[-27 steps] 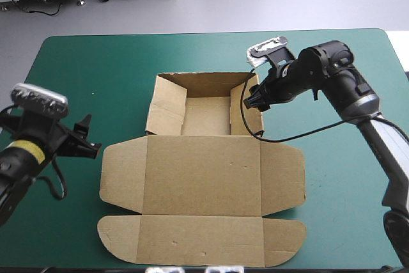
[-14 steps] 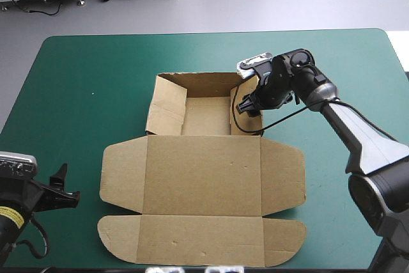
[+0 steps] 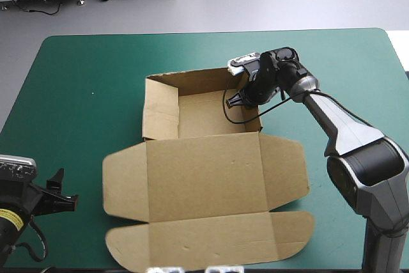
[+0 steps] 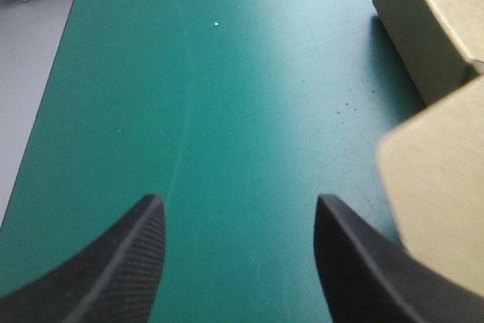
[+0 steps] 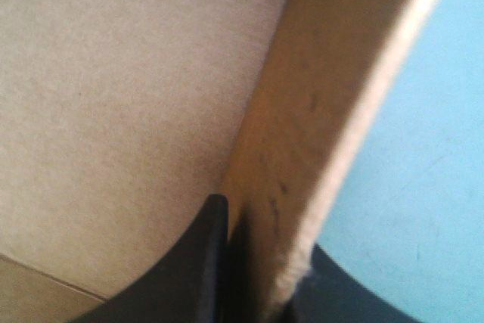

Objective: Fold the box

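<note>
The box (image 3: 201, 114) lay near the middle of the counter (image 3: 83, 81), a little askew to its edges. Its tray stood at the far side with walls raised, and the lid (image 3: 204, 171) was spread flat toward the near edge.

The right end effector (image 3: 241, 99) was clamped on the tray's right wall (image 5: 318, 111), one black finger inside the tray and the other outside, with the board pinched between them. The left end effector (image 3: 61, 197) hovered over the near-left corner, well apart from the box. Its fingers (image 4: 113, 262) were spread wide and held nothing. The lid's left flap (image 4: 439, 179) lay just ahead of it, to one side.

The main risk appeared to be that only one wall was held and nothing pinned the rest of the sheet. Any sideways pull or twist from the right arm would probably drag or swing the whole box across the smooth cover rather than crease it. A hard squeeze or a steep lever on that wall could also buckle the board or pull a tucked wall loose. If the box turned further, the flap could slide toward the idle left end effector and catch on its open fingers. The lid might also ride toward the near edge. A steadying hold from the left arm would likely reduce all of these.
</note>
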